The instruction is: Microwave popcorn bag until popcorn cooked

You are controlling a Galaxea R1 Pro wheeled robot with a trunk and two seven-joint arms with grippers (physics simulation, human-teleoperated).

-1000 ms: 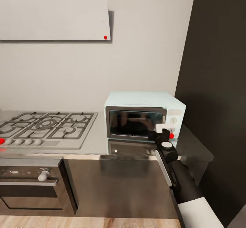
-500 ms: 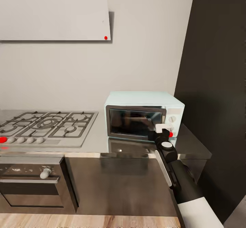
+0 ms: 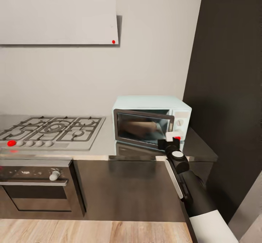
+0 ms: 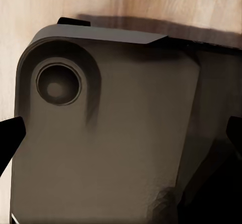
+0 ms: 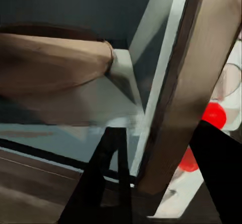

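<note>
The pale blue microwave [image 3: 151,108] stands on the grey countertop [image 3: 103,143] against the wall. Its dark glass door [image 3: 143,126] is swung partly out from the hinge side. My right gripper [image 3: 171,138] is at the door's free edge, below the white knob panel [image 3: 179,121]. In the right wrist view the two black fingers [image 5: 108,178] straddle the door's edge [image 5: 174,108], shut on it. A tan shape [image 5: 50,63] shows in the glass; I cannot tell whether it is the popcorn bag. My left gripper [image 4: 121,133] is open, facing a dark grey body part.
A gas hob [image 3: 54,130] lies left of the microwave, with a black oven [image 3: 36,188] beneath it and a white hood [image 3: 58,19] above. A tall dark cabinet [image 3: 229,90] rises right of the microwave. Wood plank floor [image 3: 91,232] runs along the cabinet fronts.
The microwave door has swung from shut to partly open with my right gripper at its edge. The whole view has shifted, so the camera has moved.
</note>
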